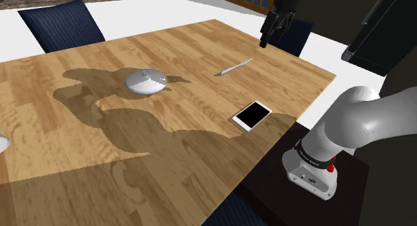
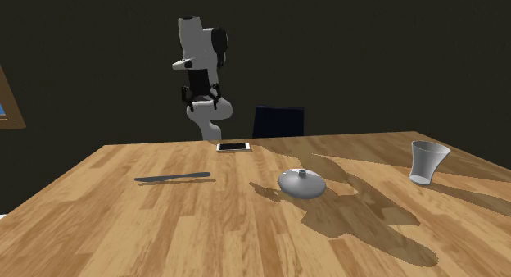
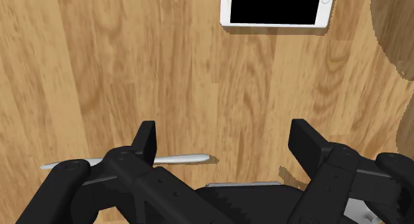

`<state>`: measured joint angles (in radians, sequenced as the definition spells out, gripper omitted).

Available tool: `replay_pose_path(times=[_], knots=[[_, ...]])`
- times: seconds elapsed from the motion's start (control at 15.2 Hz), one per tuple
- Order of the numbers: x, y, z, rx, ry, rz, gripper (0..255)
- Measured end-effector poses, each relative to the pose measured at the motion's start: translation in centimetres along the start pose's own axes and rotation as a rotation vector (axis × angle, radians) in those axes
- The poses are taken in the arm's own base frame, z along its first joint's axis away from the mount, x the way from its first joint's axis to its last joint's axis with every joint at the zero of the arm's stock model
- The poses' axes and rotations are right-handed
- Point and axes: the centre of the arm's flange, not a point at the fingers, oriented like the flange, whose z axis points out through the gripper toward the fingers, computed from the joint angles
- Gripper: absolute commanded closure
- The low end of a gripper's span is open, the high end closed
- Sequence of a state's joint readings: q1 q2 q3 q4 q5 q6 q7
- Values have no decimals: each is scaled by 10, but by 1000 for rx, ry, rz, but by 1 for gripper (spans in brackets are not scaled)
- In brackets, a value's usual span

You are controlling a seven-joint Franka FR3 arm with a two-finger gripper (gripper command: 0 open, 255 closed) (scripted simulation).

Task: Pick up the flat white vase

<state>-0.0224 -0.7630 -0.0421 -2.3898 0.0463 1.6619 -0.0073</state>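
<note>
The flat vase (image 1: pixel 147 81) is a low, pale grey dome with a small neck, resting on the wooden table (image 1: pixel 93 171). In the second exterior view the vase (image 2: pixel 301 183) sits right of the table's middle. My gripper (image 1: pixel 270 34) hangs high above the table's far edge, well away from the vase, and its shadow falls across the wood. My gripper (image 2: pixel 202 102) also shows there, above the table's far side. In the wrist view my gripper (image 3: pixel 225 142) is open with nothing between its fingers (image 3: pixel 147 140), and a grey knife lies on the wood below.
A grey knife (image 1: pixel 234 67) lies near the far edge, and a white-framed phone (image 1: pixel 252 115) lies close to the stand side. A white cup (image 2: pixel 428 161) stands at the second exterior view's right. Dark blue chairs (image 1: pixel 63 24) surround the table.
</note>
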Motion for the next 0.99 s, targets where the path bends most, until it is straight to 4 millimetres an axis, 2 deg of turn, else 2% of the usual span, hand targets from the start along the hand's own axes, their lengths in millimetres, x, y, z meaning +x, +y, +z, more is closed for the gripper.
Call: replay_pose_path(times=[0.13, 0.33, 0.99], knots=[[4, -4, 2, 0, 0, 1, 0], [22, -28, 12, 1, 2, 9, 0], [99, -128, 53, 9, 10, 41, 0]])
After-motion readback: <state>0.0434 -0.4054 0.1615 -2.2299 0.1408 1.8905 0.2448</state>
